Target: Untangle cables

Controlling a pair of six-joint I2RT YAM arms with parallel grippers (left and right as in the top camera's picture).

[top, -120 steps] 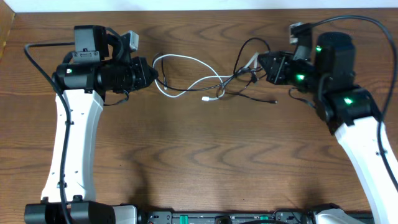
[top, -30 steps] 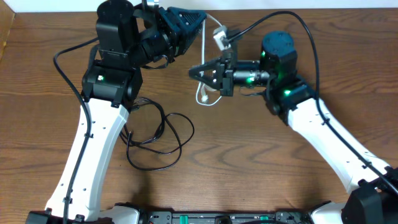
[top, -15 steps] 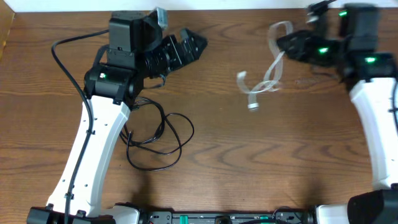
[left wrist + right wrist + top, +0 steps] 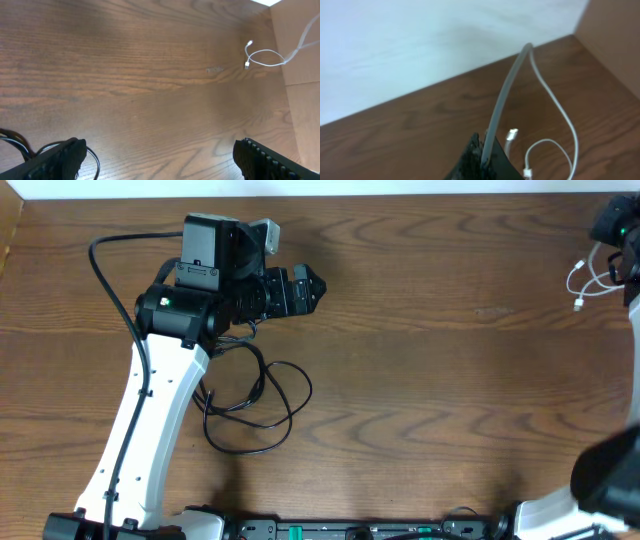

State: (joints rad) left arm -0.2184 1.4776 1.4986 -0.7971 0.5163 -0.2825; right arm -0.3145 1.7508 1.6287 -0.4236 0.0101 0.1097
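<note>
The white cable (image 4: 588, 280) is found at the right edge of the desk (image 4: 430, 410), close to the far right corner. It is pinched there by the right fingers (image 4: 482, 155), which are pressed together on one strand. From that pinch the strand rises, then drops in a loose curl. Two small plug ends are seen just beside the fingers in the right wrist view. Whether those ends rest on the wood cannot be told.

The black cable (image 4: 258, 392) is laid in a few overlapping loops on the left half of the desk, about midway between the far and near edges, just beside the left arm's white link (image 4: 150, 410). The two cables are well apart and no crossing between them is seen, so the separation is judged essentially done.

The left fingers (image 4: 305, 290) are spread wide, with nothing held between them, and are pointed toward the right edge. From them the black loops lie toward the near edge, behind the fingertips rather than ahead. The bundle is roughly round, so no clear long axis is offered.

The white cable is within reach of the right arm only, and the black cable is nearer the left. What seems left is for the white cable to be lowered along its hanging length and let go.
</note>
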